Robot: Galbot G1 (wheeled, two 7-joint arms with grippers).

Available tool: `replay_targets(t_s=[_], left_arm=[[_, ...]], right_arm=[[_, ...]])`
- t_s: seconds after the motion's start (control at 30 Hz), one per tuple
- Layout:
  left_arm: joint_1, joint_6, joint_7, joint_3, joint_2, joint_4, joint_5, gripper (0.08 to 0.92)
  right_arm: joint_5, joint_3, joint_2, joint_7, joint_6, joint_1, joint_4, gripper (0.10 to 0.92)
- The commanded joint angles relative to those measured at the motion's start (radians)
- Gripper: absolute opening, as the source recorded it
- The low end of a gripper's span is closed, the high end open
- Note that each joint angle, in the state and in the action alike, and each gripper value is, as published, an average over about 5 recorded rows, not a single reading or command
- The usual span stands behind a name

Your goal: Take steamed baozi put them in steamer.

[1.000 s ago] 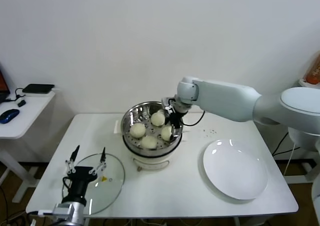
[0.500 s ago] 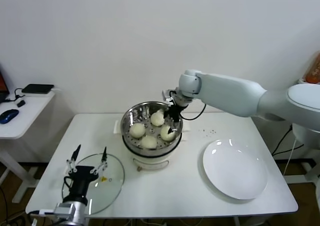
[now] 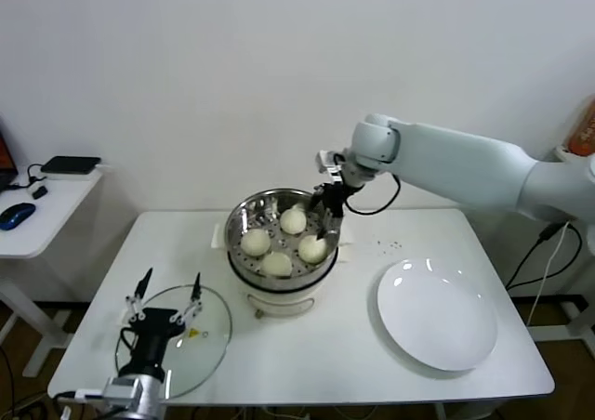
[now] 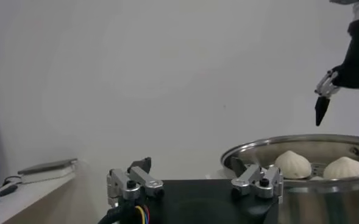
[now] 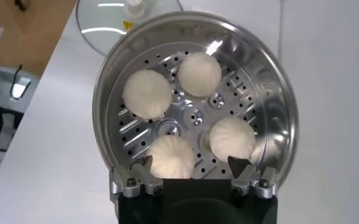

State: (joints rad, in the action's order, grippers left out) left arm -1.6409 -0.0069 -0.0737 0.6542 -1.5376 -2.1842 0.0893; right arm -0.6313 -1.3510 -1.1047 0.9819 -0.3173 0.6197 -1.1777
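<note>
The shiny steel steamer [image 3: 242,220] stands on a white base at the table's middle. Several cream-white baozi [image 3: 294,220] lie on its perforated tray; the right wrist view shows them from above [image 5: 200,73]. My right gripper [image 3: 328,213] hangs open and empty just above the steamer's right rim, over the right-hand baozi [image 3: 311,248]. My left gripper [image 3: 167,290] is open and empty, raised at the front left over the glass lid. The left wrist view shows the steamer rim [image 4: 252,146] and two baozi [image 4: 294,164].
A round glass lid [image 3: 209,341] lies at the table's front left. A flat white plate [image 3: 437,316] lies bare at the right. A side desk [image 3: 46,211] with a mouse and a dark device stands at the far left. The wall is close behind.
My right gripper has risen out of the steamer, leaving the right-hand baozi on the tray. The left arm has not moved.
</note>
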Motion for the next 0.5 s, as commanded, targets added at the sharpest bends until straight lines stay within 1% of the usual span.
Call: replay_targets(t_s=[0.03,0.17,0.3,0.5], left_arm=[[0.0,0.007,0.001,-0.008,-0.003,-0.009,0.009,0.823],[0.0,0.011,0.002,-0.018,-0.007,-0.015,0.019,0.823],[0.001,0.015,0.003,-0.032,-0.016,-0.019,0.035,0.823],[-0.001,0.015,0.006,-0.047,-0.033,-0.015,0.047,0.823]], right_arm=[[0.011,0.185,0.225,-0.119,-0.003,-0.049,-0.175,0.823],[0.042,0.35,0.338,-0.197,-0.005,-0.173,-0.246,0.823],[0.087,0.598,0.451,-0.284,0.006,-0.374,-0.321,0.823],[0.105,0.953,0.545,-0.495,0.054,-0.742,-0.431,0.823]])
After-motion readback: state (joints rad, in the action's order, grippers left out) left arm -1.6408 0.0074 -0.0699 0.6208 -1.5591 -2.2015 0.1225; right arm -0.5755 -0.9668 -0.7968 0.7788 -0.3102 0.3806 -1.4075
